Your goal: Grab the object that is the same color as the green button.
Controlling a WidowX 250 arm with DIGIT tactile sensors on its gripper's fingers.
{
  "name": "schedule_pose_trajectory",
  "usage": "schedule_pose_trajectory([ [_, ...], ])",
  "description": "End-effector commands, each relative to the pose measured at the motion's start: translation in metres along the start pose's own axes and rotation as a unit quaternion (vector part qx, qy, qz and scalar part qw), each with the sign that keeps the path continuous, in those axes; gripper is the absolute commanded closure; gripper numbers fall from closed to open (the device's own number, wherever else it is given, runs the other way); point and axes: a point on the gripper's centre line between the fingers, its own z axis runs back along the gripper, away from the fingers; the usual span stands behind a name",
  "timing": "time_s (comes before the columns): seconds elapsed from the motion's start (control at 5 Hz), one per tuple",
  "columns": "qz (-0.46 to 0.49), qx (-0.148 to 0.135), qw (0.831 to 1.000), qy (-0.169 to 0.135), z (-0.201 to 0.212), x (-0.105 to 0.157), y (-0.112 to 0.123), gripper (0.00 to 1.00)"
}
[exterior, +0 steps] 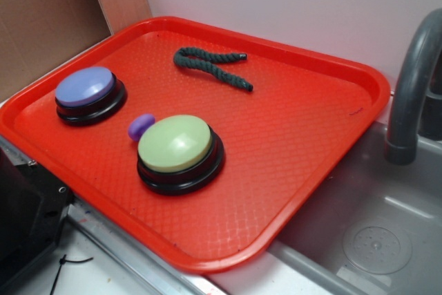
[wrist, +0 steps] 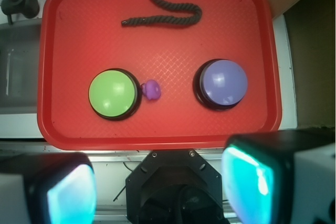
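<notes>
Red tray (exterior: 331,112) beside grey sink (exterior: 387,233) (faucet (exterior: 414,88) at right). Green rope (exterior: 207,67) lies free at tray's far side; green button (exterior: 176,144) nearer. Pincer (wrist: 157,187) spread apart, empty.

The green rope piece (exterior: 209,67) (wrist: 167,14) is dark, thin and twisted, lying flat and bent into a loose hook: one end doubles back on itself while the longer tail runs out straight. It sits towards the far edge of the counter, by the wall, touching nothing. The green button (exterior: 179,148) (wrist: 114,94) is a large round dome, pale yellow-green, seated upright on a black base. It stands well apart from the rope, nearer the counter's front edge and the side where the sink lies.
</notes>
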Motion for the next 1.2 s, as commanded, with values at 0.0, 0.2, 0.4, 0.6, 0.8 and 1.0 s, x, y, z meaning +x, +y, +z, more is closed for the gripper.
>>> schedule_pose_trajectory([
  [0.0,0.000,0.000,1.000,0.000,0.000,0.000,0.000,0.00],
  [0.2,0.093,-0.014,0.996,-0.004,-0.008,0.010,0.006,0.00],
  [0.4,0.186,-0.035,0.982,-0.022,-0.023,0.022,0.014,0.00],
  [0.6,0.304,-0.047,0.949,-0.065,-0.040,0.031,0.025,0.00],
  [0.8,0.420,-0.072,0.899,-0.102,-0.070,0.062,0.045,0.00],
  [1.0,0.527,-0.092,0.833,-0.144,-0.094,0.085,0.049,0.00],
])
